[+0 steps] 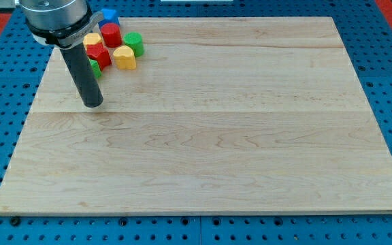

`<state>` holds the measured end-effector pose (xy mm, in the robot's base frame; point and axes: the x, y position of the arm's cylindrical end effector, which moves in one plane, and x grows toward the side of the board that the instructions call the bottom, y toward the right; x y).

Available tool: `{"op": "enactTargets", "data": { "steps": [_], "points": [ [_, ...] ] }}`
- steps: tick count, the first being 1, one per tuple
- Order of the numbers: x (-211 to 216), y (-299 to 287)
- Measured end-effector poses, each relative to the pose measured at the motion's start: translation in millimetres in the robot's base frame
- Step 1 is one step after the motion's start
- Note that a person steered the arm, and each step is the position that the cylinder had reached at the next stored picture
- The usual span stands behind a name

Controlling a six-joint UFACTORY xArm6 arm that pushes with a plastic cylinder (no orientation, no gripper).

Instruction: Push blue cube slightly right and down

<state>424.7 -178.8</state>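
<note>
The small blue cube [109, 15] sits at the far left corner of the pale wooden table [209, 129], at the far edge of a tight cluster with a red cylinder [111, 35], green cylinder [134, 43], yellow heart-shaped block [124, 58] and red star-like block [99, 55]. There is no hand to open or close, only a dark rod; my tip [92, 105] rests on the table nearer than the cluster, apart from the cube.

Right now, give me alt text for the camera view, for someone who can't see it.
My tip rests on a wooden board, below a tight cluster of small coloured blocks in the view's top left corner. The blue cube sits at the cluster's top, with a red cylinder, a green cylinder and a yellow heart beneath it, partly hidden by the arm.
</note>
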Motion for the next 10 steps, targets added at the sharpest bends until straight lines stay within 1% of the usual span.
{"op": "enactTargets", "data": {
  "steps": [3, 4, 5, 6, 7, 8, 9, 10],
  "points": [
    [3.4, -5.1],
    [29.5, -51.2],
    [7.5, -119.3],
    [-7.4, -126.1],
    [-51.0, -117.9],
    [-127.7, -106.1],
    [-188.2, -105.9],
    [-232.0, -91.4]
  ]
}}
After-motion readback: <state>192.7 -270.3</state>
